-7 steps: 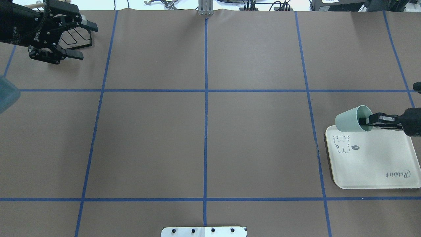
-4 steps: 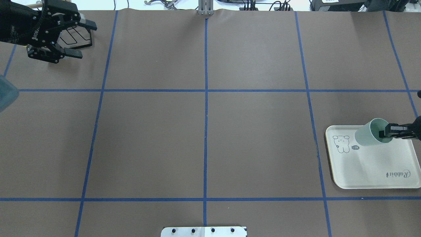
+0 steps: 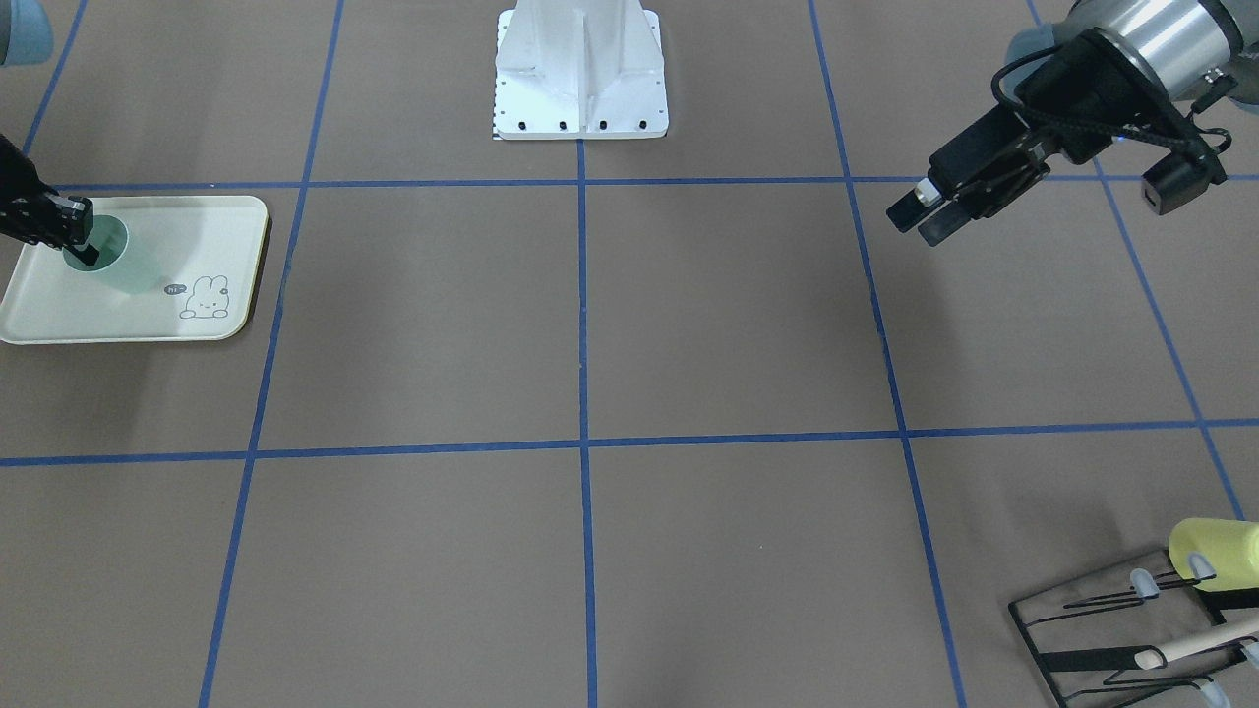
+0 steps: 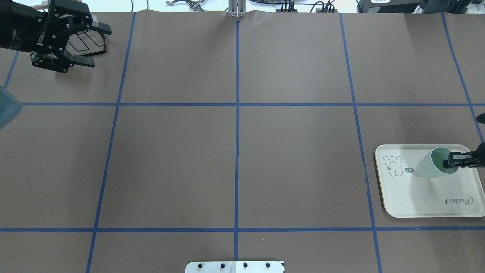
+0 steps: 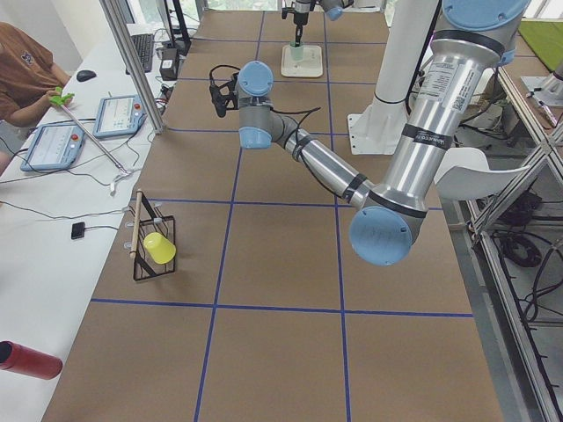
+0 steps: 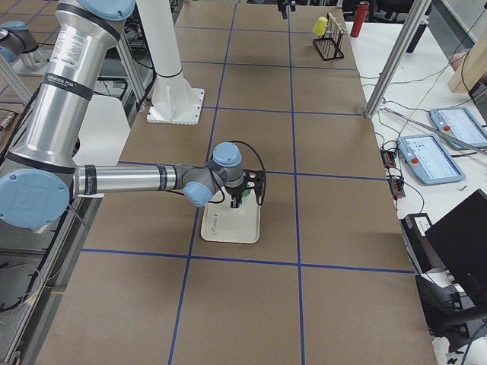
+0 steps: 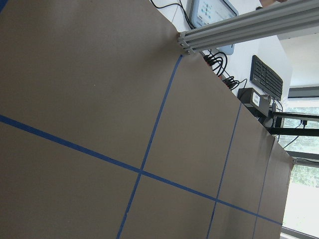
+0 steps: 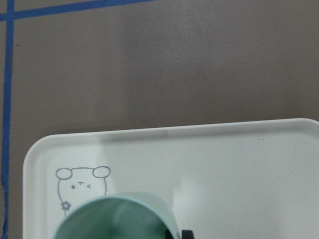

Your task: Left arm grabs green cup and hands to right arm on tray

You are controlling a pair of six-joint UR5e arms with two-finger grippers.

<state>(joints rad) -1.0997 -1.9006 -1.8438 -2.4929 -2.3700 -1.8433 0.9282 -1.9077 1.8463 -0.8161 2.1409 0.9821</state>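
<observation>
The fingers of your right gripper pinch the rim of the pale mint-green smooth plastic cup, one inside it. In the last second it came in from the far edge over the cream-white round-cornered rectangular tray, tilted; release looks next. The left gripper hangs spread and empty, far left

The pale mint-green tapered plastic tumbler has a smooth wall with a soft sheen. The cream-white rectangular tray looks like matt plastic, its rabbit drawing printed flat. Matt brown paper covers the table, crossed by slightly glossier blue tape lines. The black wire rack is thin dark metal, and the pale yellow cup is smooth plastic. The white robot base plate is painted metal.
</observation>
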